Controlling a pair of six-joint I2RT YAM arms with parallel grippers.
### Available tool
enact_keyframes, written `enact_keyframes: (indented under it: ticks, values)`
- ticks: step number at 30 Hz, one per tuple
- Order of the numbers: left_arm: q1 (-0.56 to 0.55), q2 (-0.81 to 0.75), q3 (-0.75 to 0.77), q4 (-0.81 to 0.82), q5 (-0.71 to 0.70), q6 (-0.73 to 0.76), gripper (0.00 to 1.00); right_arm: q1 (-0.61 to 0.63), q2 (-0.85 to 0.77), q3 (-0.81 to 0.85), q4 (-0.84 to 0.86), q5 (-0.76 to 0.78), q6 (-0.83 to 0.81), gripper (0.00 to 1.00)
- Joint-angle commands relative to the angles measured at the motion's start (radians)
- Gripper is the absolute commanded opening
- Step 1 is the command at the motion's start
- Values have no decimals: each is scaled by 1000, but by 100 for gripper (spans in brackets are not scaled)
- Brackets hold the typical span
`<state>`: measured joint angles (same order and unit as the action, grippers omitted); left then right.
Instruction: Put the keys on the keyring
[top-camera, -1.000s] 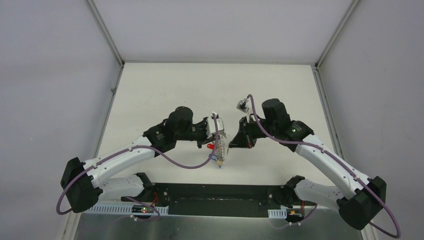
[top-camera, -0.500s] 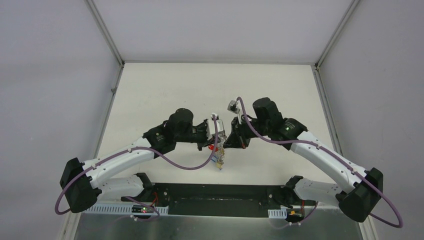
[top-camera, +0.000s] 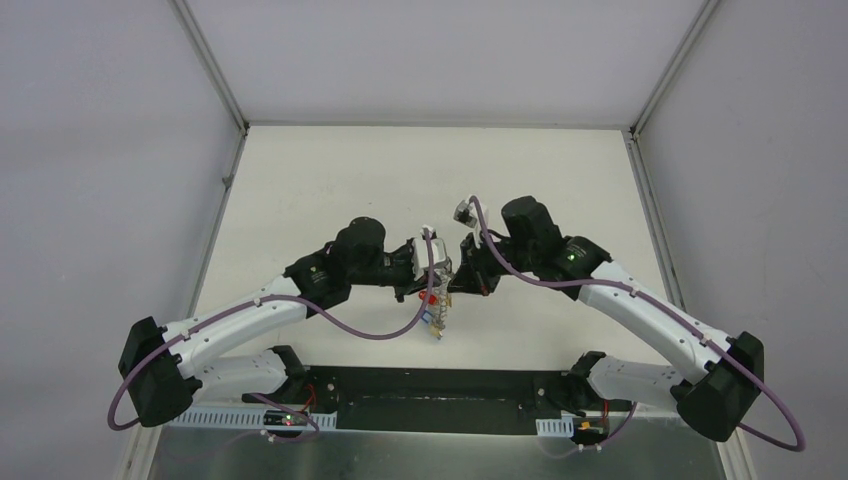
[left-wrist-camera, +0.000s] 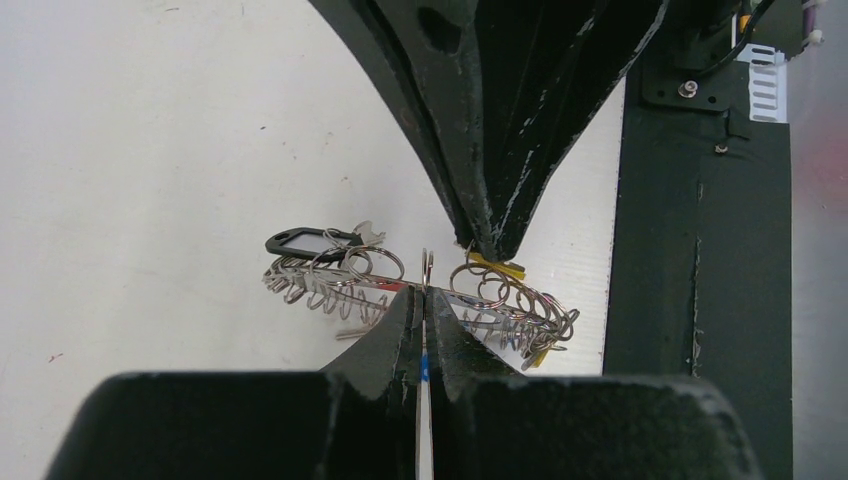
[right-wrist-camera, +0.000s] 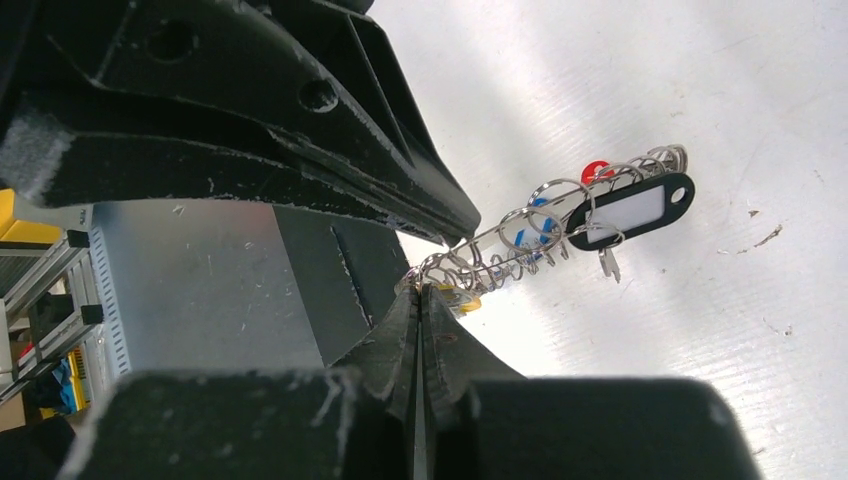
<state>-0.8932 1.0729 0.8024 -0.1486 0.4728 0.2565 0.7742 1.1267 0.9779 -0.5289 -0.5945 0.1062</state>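
Dangling coiled grey keyring (left-wrist-camera: 320, 285) with keys (right-wrist-camera: 596, 170), pinched by left gripper (left-wrist-camera: 424, 291), right gripper (right-wrist-camera: 418, 291).

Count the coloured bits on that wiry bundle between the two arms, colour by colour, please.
On the keyring, as far as shows:
Red key head: 1
Blue key head: 1
Yellow key head: 2
Black tag: 1
Total: 5

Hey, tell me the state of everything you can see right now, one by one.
left gripper: shut on the keyring.
right gripper: shut, tips at the keyring's coils.
keyring: held up off the table.
keys: hanging among the keyring's coils.
black tag: hanging on the keyring.
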Motion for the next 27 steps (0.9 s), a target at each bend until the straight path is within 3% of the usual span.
enact_keyframes:
  ticks: [1,27]
  values:
    - [-14,-30,7,71,21,-20,0,12,4,53,34,12,-26,0]
    - [-18,-43,11,65,15,-26,0,14,21,48,-12,157,-30,0]
